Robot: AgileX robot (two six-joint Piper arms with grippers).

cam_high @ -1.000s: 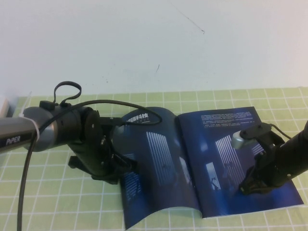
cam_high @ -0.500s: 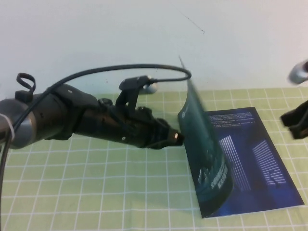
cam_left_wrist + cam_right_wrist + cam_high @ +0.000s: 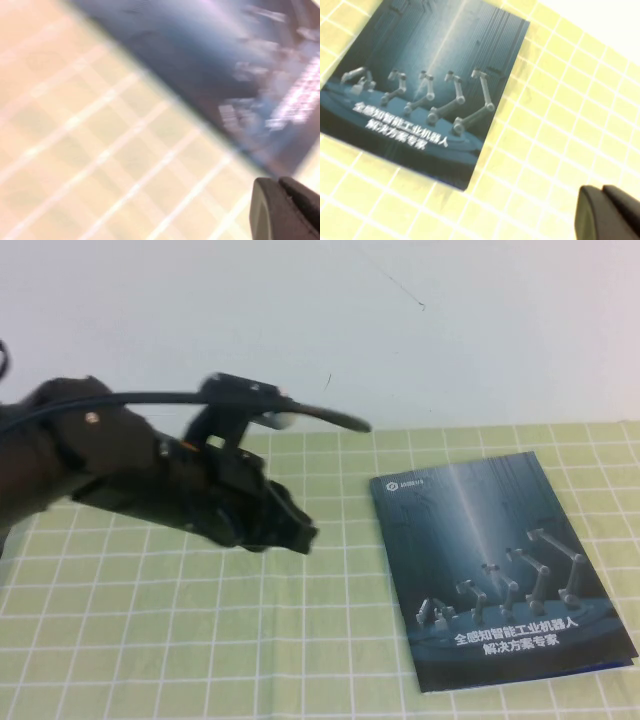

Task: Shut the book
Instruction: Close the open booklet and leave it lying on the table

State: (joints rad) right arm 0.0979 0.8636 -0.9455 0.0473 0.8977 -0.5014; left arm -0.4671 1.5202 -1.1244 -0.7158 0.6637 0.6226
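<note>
While off book [image 3: 500,570] — claws [image 3: 300,535] [image 3: 603,202] seemingly shut

The book [image 3: 495,570] has a dark blue cover with a paler teal glow down its middle, a row of pale grey robot arms and white lettering. The bench [image 3: 330,640] is light green with a white grid. The black left gripper [image 3: 290,530] hangs left of the book. The black right gripper [image 3: 609,212] appears only in its wrist view.

Book [image 3: 495,570] cover glossy paper; gridded mat [image 3: 300,640] matt; left tool [image 3: 300,536] matt black.
</note>
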